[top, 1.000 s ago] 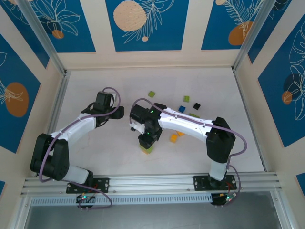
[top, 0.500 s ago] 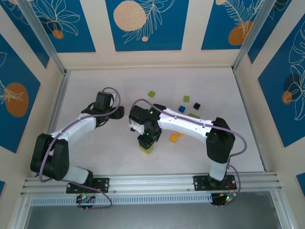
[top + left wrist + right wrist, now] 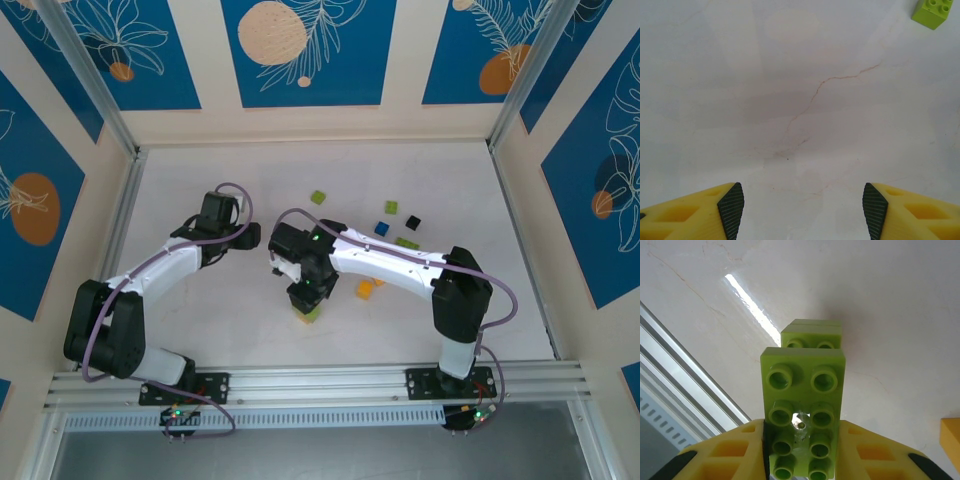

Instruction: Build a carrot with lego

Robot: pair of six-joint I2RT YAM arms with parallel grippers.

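Right gripper (image 3: 802,452) is pinching a lime green two-by-four brick (image 3: 802,400) by its long sides, studs toward the wrist camera, long axis running straight out from the fingers. We place it over the middle of the surface (image 3: 220,330), toward the near edge. Just past the brick's free end, in line with that axis, sits a second lime green brick (image 3: 812,332); we cannot tell whether the two touch. Left gripper (image 3: 802,210) hangs spread over bare surface, well apart, a loose lime green block (image 3: 932,12) ahead of it, so we judge the right arm nearer for the mating.
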